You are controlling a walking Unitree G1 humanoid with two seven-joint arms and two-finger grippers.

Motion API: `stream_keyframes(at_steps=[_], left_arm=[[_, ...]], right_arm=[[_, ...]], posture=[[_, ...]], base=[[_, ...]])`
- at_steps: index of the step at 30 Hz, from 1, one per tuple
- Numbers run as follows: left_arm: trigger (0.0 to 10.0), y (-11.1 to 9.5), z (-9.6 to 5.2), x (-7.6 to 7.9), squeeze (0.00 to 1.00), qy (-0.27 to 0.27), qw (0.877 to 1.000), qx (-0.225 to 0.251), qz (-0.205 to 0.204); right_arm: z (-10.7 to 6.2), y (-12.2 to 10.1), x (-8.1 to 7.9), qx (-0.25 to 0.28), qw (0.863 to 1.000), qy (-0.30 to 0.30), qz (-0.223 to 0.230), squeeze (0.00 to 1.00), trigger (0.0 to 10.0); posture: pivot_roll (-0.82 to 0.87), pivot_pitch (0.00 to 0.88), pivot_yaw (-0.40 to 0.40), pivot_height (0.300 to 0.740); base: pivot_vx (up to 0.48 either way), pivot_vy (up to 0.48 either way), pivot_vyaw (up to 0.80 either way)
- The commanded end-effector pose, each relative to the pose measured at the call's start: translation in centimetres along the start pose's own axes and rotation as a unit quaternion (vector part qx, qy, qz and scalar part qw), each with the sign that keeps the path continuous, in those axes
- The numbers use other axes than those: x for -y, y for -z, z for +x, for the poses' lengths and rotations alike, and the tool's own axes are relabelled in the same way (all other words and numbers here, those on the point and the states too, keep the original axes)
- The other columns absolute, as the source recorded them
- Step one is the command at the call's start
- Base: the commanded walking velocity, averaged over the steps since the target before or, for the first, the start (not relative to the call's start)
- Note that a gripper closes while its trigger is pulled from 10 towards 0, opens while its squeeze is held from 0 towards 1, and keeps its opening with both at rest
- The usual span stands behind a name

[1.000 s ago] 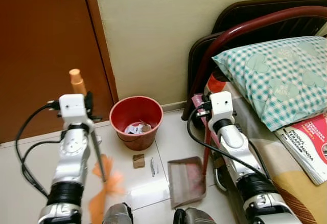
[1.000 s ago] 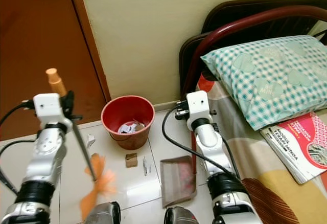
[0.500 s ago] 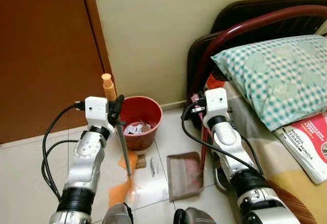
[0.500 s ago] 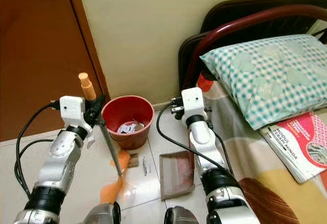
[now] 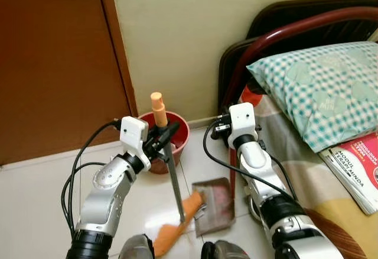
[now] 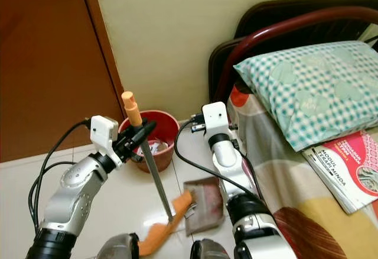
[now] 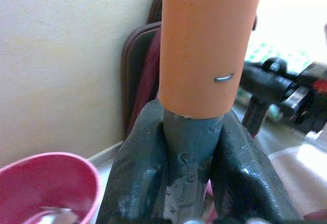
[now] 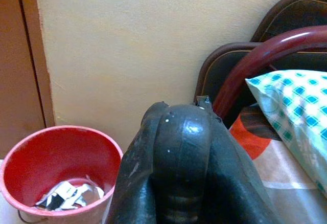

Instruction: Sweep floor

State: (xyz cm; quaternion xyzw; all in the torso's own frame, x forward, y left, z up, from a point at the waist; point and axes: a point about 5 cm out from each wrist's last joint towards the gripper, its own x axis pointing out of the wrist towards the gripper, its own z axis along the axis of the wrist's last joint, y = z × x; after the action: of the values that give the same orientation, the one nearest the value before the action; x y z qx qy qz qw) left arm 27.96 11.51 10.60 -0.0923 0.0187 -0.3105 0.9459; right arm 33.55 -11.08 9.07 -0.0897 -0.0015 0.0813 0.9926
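Note:
My left gripper is shut on a broom's grey rod, just under its orange cap. The rod slants down to the orange bristles, which lie on the white floor tiles against the left edge of a brown dustpan. Small grey scraps sit at that edge. My right gripper is shut on the top of the dustpan's red upright handle. Its fingers are held apart by the handle's black end. A red bin with paper scraps stands at the wall, partly behind my left gripper.
A brown door is on the left and a cream wall straight ahead. A bed with a dark red frame, a checked pillow and a red book runs close along the right.
My left arm has swung the broom to the right, dragging the bristles across the tiles to the dustpan's edge. The brown scrap has gone from its old spot. The right arm shifted slightly left.

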Motion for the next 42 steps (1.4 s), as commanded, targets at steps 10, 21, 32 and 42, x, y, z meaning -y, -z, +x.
stream_keyframes(at_steps=[10, 21, 32, 42], left_arm=[[10.0, -2.1, -1.2, -4.8, 0.00, -0.160, 0.986, 0.041, 0.009], [10.0, -1.4, -6.0, -8.5, 0.00, -0.283, 0.952, -0.007, 0.118], [10.0, 1.1, -6.9, -6.4, 0.00, -0.277, 0.953, -0.039, 0.117], [10.0, 1.6, -6.6, -6.2, 0.00, -0.282, 0.953, -0.043, 0.103]], right_arm=[[-0.1, 0.2, -0.4, -0.001, 1.000, -0.014, 0.006, 0.00, 10.0], [-1.1, 0.1, 0.8, 0.022, 1.000, -0.007, 0.019, 0.00, 10.0], [-3.7, 0.1, 2.9, 0.044, 0.999, -0.002, -0.006, 0.00, 10.0], [-4.0, 0.1, 2.3, 0.031, 0.999, 0.015, 0.042, 0.00, 10.0]], posture=[[0.05, 0.093, -0.042, 0.740], [0.06, 0.106, -0.019, 0.740], [0.04, 0.105, -0.032, 0.740], [0.04, 0.075, -0.039, 0.740]], base=[[0.000, 0.000, 0.00], [0.000, 0.000, 0.00], [0.000, 0.000, 0.31], [0.000, 0.110, 0.53]])
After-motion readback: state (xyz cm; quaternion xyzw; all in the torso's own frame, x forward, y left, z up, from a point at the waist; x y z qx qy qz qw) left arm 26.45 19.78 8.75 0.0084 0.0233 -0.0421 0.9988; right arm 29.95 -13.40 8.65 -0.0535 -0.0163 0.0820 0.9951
